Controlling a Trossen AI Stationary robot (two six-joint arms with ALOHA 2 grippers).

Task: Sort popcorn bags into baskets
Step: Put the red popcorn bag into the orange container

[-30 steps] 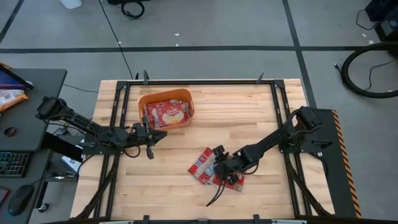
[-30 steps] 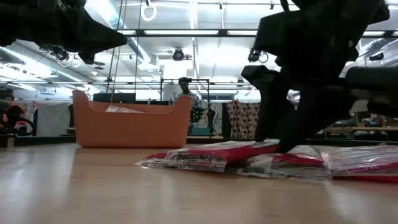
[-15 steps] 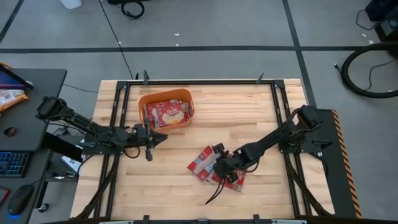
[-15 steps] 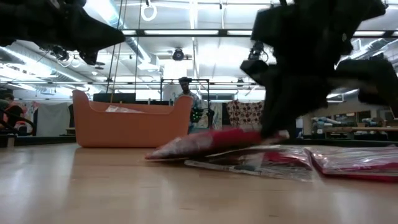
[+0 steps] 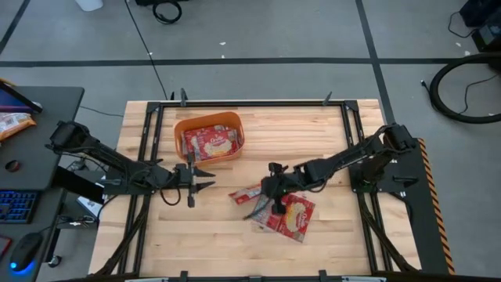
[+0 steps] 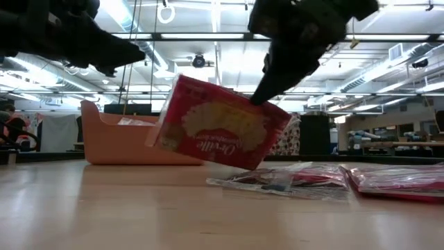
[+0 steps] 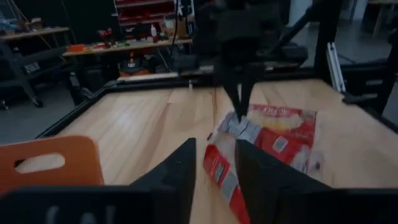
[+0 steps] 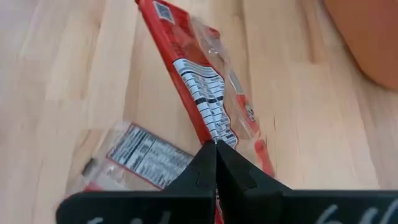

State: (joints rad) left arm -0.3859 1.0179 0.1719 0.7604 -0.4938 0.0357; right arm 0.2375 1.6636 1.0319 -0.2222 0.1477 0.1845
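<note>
One popcorn bag (image 6: 216,125) is held clear of the table, pinched by its edge in the closed right gripper (image 5: 272,190), well short of the orange basket (image 5: 182,130); slippage from so slight a grip is judged the risk.

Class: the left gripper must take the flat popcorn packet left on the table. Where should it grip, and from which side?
Probably the flat packet by its free edge nearest the left gripper, coming from above: it lies face-up, so only an edge offers pinchable thickness.
</note>
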